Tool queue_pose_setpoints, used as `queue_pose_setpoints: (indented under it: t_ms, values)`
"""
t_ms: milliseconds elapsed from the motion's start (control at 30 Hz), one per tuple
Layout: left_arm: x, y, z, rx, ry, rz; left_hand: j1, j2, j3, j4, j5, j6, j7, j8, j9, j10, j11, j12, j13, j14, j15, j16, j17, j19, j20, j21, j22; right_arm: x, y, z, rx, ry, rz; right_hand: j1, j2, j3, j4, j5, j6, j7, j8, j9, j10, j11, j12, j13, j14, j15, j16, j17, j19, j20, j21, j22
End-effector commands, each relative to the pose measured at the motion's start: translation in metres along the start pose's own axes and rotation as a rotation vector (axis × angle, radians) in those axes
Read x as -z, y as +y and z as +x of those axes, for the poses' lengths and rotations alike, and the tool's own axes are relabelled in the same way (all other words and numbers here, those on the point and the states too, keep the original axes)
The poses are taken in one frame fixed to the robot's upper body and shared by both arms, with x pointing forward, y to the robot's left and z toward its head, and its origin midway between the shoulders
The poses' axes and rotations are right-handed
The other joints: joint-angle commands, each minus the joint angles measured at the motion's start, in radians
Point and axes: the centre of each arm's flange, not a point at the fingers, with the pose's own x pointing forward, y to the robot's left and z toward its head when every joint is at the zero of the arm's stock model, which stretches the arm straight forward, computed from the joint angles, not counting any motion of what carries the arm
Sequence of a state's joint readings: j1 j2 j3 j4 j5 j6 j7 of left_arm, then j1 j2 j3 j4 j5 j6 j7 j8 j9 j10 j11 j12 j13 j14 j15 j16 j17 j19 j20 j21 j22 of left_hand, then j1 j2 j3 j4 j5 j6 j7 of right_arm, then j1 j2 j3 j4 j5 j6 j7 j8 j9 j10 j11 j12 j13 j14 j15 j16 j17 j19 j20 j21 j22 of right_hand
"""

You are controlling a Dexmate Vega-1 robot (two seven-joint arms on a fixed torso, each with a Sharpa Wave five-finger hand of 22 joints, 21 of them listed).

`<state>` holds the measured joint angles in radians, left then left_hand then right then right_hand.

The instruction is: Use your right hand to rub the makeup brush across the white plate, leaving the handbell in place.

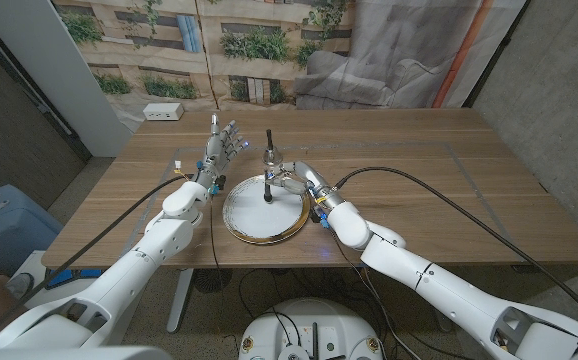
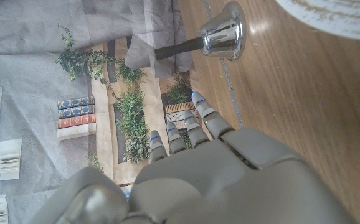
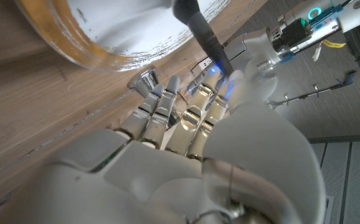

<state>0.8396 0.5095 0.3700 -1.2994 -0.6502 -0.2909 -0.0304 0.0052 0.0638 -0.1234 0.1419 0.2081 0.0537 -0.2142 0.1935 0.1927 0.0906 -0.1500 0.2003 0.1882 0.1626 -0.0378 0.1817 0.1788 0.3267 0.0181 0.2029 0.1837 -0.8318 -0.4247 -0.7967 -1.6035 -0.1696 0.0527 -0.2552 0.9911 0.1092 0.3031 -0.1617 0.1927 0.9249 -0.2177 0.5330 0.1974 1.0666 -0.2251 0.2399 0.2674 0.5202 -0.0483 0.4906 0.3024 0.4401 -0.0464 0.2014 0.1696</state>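
A white plate (image 1: 261,212) with a gold-brown rim lies on the wooden table (image 1: 449,190) near the front edge, between the two arms. Nothing lies loose in it; the dark head of the makeup brush (image 1: 269,192) stands on its white surface, near the plate's middle. In the right wrist view the plate (image 3: 105,31) shows the same gold rim with faint grey streaks near the edge, and the brush's dark handle (image 3: 200,31) runs from the plate back into the fingers.

The right hand (image 1: 299,181) sits just right of the plate's far edge, its fingers curled in around the brush handle so that the brush stands roughly upright, tip down on the plate. In the right wrist view the fingers (image 3: 161,112) are bent close together around the handle.

The handbell (image 1: 270,153) stands upright on the table just beyond the plate, silver bell down and dark handle up, close to the right hand; whether they touch I cannot tell. In the left wrist view the bell (image 2: 223,31) stands apart from the left hand.

The left hand (image 1: 221,150) is raised at the plate's far left, holding nothing, its fingers (image 2: 198,121) straight and only slightly spread.

A white box (image 1: 164,111) lies at the table's far left corner.
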Motion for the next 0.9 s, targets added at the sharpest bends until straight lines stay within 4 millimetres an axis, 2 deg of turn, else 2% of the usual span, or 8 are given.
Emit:
queue_pose_setpoints:
  t_ms: [33,900]
  values:
    - [0.000,0.000,0.000,0.000,0.000,0.000,0.000,0.016,-0.002,0.007,0.008,0.001,-0.007,0.003,0.002,0.001,-0.007,0.007,0.003,0.010,-0.013,0.003,0.002,0.007,0.000,0.007,0.005,0.001,-0.002,-0.008,-0.007,0.038,0.023,0.007,0.007,-0.003,0.000,0.006,0.008,0.000,0.004,0.005,0.003,0.006,-0.002,0.002,0.010,-0.157,-0.004,0.003,0.001,-0.006,-0.001,0.005]
    - [0.000,0.001,0.000,0.000,0.000,0.000,0.000,0.016,-0.002,0.007,0.008,0.001,-0.007,0.003,0.002,0.002,-0.006,0.007,0.003,0.011,-0.014,0.003,0.002,0.006,0.001,0.006,0.005,0.009,-0.012,-0.025,0.010,0.080,-0.019,0.007,0.007,-0.004,0.000,0.008,0.007,0.000,0.002,0.005,0.002,0.006,-0.003,0.002,0.010,-0.157,-0.005,0.004,0.000,-0.006,-0.001,0.005]
